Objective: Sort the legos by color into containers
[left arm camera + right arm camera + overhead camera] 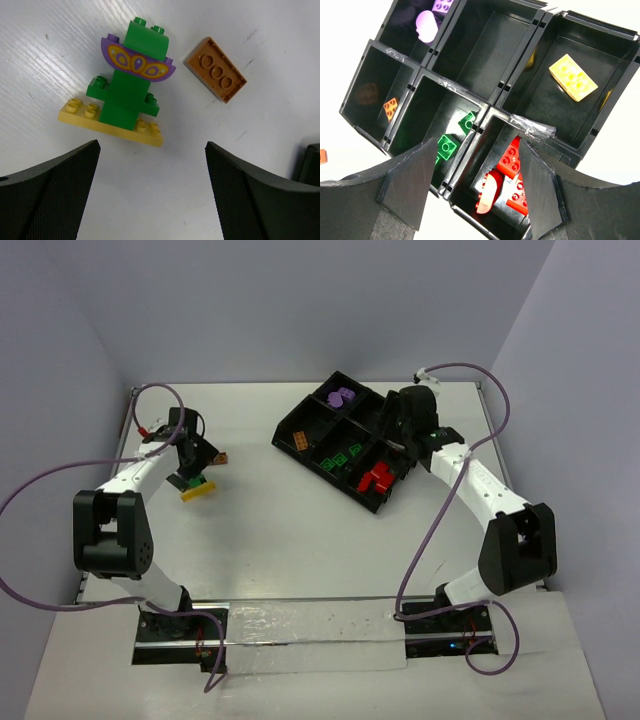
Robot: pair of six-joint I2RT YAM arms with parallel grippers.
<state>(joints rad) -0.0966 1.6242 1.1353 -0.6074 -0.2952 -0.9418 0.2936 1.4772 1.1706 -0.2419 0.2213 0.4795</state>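
Left pincer (150, 195) is held wide above the stacked legos (122, 87); these are best gripped squarely, clear of the orange brick (216, 69) beside them. Right pincer (472, 190) is wide over the tray (490, 107).

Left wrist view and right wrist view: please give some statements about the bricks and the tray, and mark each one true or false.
1. The left gripper is open above the table, holding nothing. True.
2. The orange brick is stacked on the green pieces. False: it lies apart from them, flat on the table.
3. A purple patterned piece sits on the green pieces, which stand on a yellow plate. True.
4. The yellow brick shares a compartment with the red bricks. False: it lies alone in its own compartment of the black tray.
5. The right gripper is shut on a green brick. False: it is open over the tray.
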